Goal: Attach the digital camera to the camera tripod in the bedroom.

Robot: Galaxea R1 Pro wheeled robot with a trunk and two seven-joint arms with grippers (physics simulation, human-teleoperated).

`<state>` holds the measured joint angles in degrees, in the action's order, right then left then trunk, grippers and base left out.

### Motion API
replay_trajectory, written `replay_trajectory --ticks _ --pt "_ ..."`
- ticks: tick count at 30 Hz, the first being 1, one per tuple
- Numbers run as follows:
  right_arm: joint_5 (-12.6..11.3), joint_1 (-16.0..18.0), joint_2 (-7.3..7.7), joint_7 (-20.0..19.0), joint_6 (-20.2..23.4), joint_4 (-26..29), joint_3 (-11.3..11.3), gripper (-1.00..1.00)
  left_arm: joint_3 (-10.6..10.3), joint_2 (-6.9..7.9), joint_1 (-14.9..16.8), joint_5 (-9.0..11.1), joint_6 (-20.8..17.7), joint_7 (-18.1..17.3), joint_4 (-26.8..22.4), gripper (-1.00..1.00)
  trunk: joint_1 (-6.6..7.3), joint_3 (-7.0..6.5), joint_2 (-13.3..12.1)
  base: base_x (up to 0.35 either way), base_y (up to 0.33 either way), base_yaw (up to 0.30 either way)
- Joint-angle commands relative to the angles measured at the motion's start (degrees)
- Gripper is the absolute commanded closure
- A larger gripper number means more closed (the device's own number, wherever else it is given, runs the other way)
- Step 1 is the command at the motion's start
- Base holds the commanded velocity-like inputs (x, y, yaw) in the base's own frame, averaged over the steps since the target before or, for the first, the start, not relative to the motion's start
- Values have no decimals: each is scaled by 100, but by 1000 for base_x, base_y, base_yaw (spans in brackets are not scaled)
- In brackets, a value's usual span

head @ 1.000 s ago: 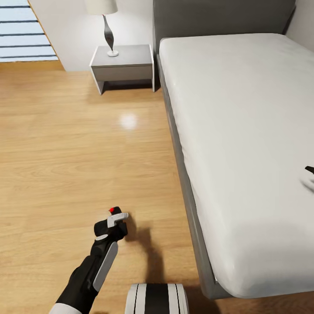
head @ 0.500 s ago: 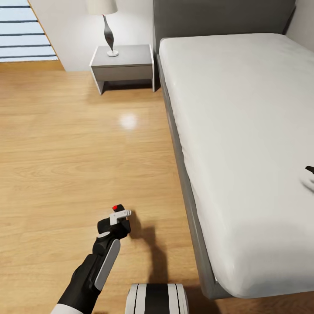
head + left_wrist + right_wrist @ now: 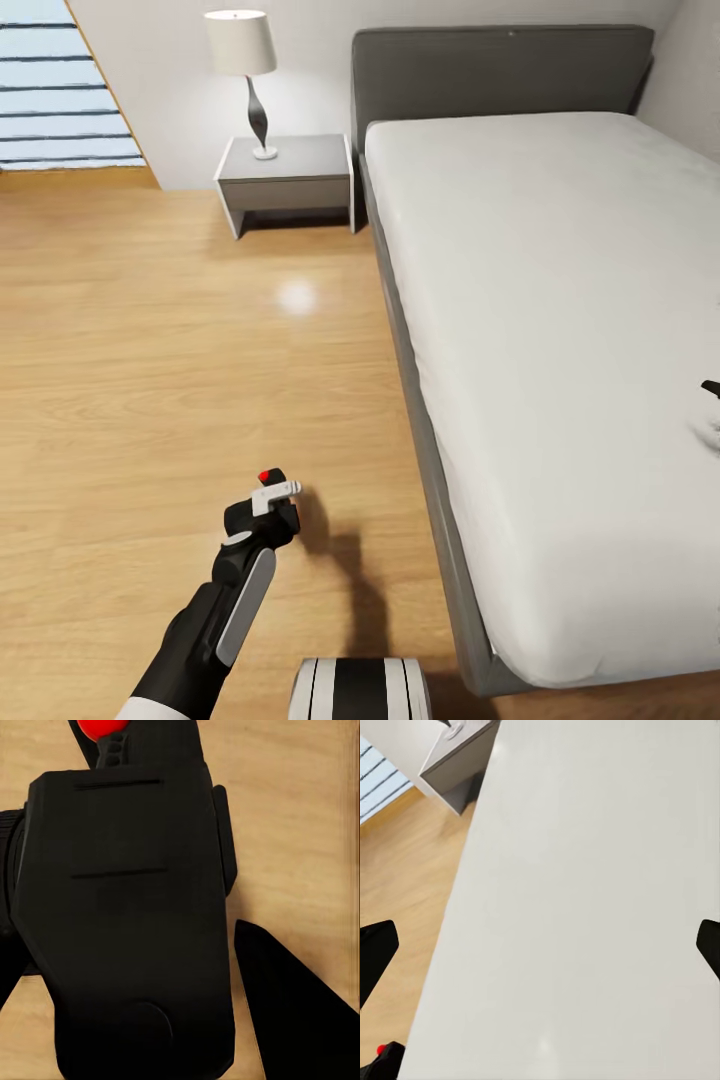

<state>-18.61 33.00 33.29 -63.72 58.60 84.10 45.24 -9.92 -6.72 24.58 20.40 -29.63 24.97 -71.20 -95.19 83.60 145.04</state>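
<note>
Carrying step: the left gripper [image 3: 272, 497] clamps the small black boxy digital camera [image 3: 127, 915] with a red button above the light wood floor [image 3: 150, 350], the right gripper [image 3: 541, 949] spread wide over the grey bed's [image 3: 500, 75] white mattress [image 3: 560, 300]; next, I judge, drive on to find the tripod.

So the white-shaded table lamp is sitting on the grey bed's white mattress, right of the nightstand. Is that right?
No. The white-shaded table lamp stands on the grey nightstand, which sits left of the grey bed with its white mattress. The head view shows it.

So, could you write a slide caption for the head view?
Left arm over wood floor, beside bed and nightstand.
</note>
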Motion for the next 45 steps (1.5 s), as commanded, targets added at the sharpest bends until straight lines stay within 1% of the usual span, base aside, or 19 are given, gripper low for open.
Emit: replay_trajectory --ticks 1,6,8,9,14,15,16,18,21,24,31,39,45 --pt "15 4 1 -27 20 -1 4 -100 -10 2 2 62 -12 48 -14 100 3 -19 0 0 0 0" --pt "15 4 -9 -27 20 -4 -3 -100 -10 5 2 166 -1 32 -27 100 16 -130 -7 0 0 0" --pt "17 4 -16 -27 17 -5 -7 -100 -10 8 2 226 3 24 -12 100 21 -174 -9 0 0 0" --pt "25 4 -23 -27 15 -6 -10 -100 -10 11 2 289 8 21 -14 100 24 -196 -11 0 0 0" --pt "135 4 -59 -28 18 -13 -21 -100 -10 19 2 397 5 20 -42 100 37 -307 -17 0 0 0" --pt "180 -2 -191 -174 19 -10 -31 -100 -11 20 2 440 -4 13 -58 100 39 -329 -19 0 0 0" --pt "188 -2 -236 -239 18 -9 -29 -100 -12 21 2 443 -5 12 -62 100 42 -351 -20 0 0 0" --pt "211 -4 -389 -512 14 -5 -18 -100 -15 21 2 456 -14 10 -89 100 47 -396 -23 0 0 0" --pt "218 -4 -439 -667 16 1 -9 -100 -12 21 2 460 -31 13 -138 100 55 -462 -27 0 0 0" --pt "223 -4 -464 -807 17 6 -2 -100 -11 21 2 463 -49 15 -186 100 63 -529 -31 0 0 0" --pt "242 -11 -500 -910 -18 -7 -3 -100 -10 21 2 464 -59 17 -217 100 81 -684 -40 0 0 0" --pt "307 -292 -537 -930 -46 -16 5 -100 -10 21 2 465 -61 17 -223 100 101 -861 -51 0 0 0" --pt "312 -384 -546 -936 -44 -14 10 -100 -10 21 2 465 -61 17 -226 100 117 -994 -59 0 0 0"
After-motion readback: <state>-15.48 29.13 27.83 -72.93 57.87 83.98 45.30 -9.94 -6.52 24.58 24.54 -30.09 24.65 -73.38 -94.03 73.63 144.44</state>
